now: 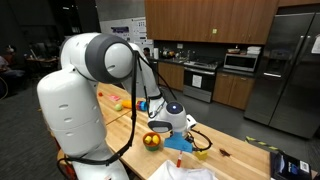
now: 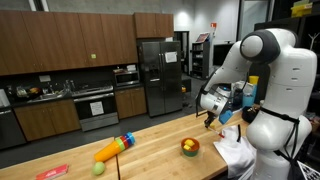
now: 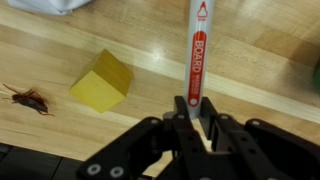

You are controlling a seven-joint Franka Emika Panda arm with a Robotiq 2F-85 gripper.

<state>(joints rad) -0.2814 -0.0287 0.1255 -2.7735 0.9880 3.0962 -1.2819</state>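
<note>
Two fingers of the end effector are seen closed tight on a white marker with a red label. It is gripped near one end and pointed away from the wrist, toward the top of the wrist view. Whether the far end of the marker is touching the wooden worktop cannot be told.

A yellow block is seen lying on the worktop to the left of the marker in the wrist view, apart from it. A brown cockroach is found farther left of the marker, beyond the block. A corner of white cloth is caught at the upper left, well apart from the marker.

In both exterior views the marker is carried low over the worktop. In an exterior view a bowl of coloured fruit is shown standing near the marker, while a multicoloured toy and a green ball are seen lying well apart from it, down the worktop.
</note>
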